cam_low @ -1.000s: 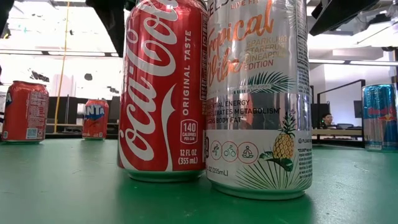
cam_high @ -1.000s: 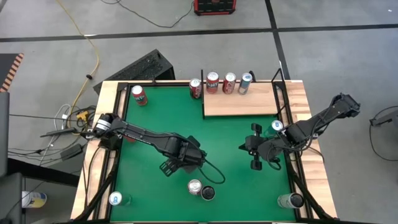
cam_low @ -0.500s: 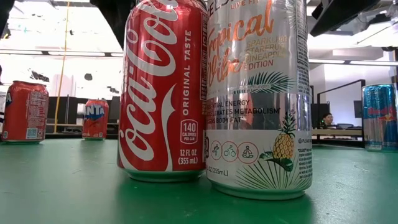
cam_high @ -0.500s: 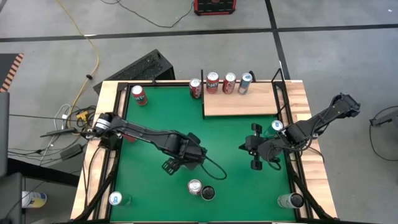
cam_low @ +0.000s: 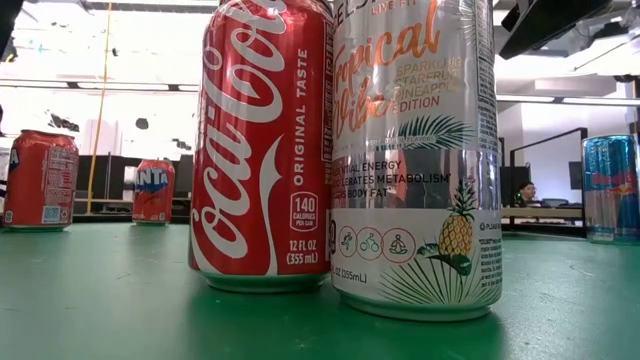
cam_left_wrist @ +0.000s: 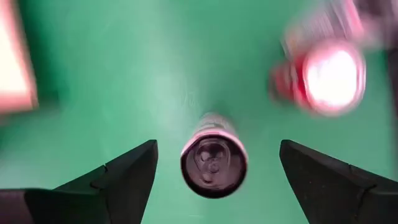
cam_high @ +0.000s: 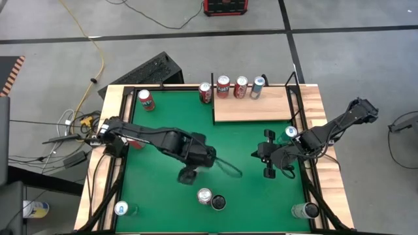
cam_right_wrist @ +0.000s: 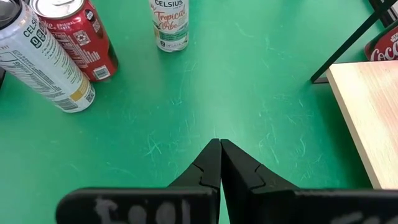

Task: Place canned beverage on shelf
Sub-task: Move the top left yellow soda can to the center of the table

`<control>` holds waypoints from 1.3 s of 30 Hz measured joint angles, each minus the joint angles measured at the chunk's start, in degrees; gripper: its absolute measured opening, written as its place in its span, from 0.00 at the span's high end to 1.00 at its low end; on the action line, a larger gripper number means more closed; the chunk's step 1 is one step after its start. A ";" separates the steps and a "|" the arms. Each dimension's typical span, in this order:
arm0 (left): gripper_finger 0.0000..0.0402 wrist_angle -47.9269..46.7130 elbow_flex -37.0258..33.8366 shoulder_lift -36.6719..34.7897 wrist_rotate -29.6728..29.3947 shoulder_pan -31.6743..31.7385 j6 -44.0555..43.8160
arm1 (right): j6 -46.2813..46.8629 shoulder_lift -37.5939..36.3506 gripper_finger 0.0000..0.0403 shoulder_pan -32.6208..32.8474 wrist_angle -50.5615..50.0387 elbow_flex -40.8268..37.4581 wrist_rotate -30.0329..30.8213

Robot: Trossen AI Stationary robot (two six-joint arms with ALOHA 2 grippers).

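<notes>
From above, the left gripper (cam_high: 188, 175) hangs over the middle of the green table (cam_high: 241, 189), just short of two cans standing together near the front edge: a Coca-Cola can (cam_high: 204, 196) and a dark-topped can (cam_high: 218, 203). The right gripper (cam_high: 268, 171) sits right of centre, below the shelf (cam_high: 251, 108), whose pale board at the far right corner carries three cans along its back edge. At table height, the Coca-Cola can (cam_low: 265, 150) and a Celsius can (cam_low: 415, 160) fill the view, touching side by side. The left wrist camera shows its jaws spread wide, a dark-topped can (cam_left_wrist: 213, 163) between them but untouched. The right wrist camera shows its jaws pressed shut on nothing, the shelf (cam_right_wrist: 367, 118) beside.
</notes>
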 joint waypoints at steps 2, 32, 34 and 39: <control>0.19 -0.99 0.31 -0.07 0.47 1.35 -17.32 | -0.02 0.00 0.92 0.00 0.00 0.00 0.00; 0.20 -0.17 -5.44 0.20 2.37 1.97 -44.70 | 0.00 0.00 0.92 2.70 -0.42 0.00 0.08; 0.20 -0.17 -5.44 0.20 2.28 1.99 -44.66 | 0.03 0.00 0.92 2.99 -0.39 0.00 0.09; 0.20 -0.17 -5.44 0.20 1.01 1.99 -44.54 | 0.03 0.00 0.92 3.02 -0.31 0.00 0.11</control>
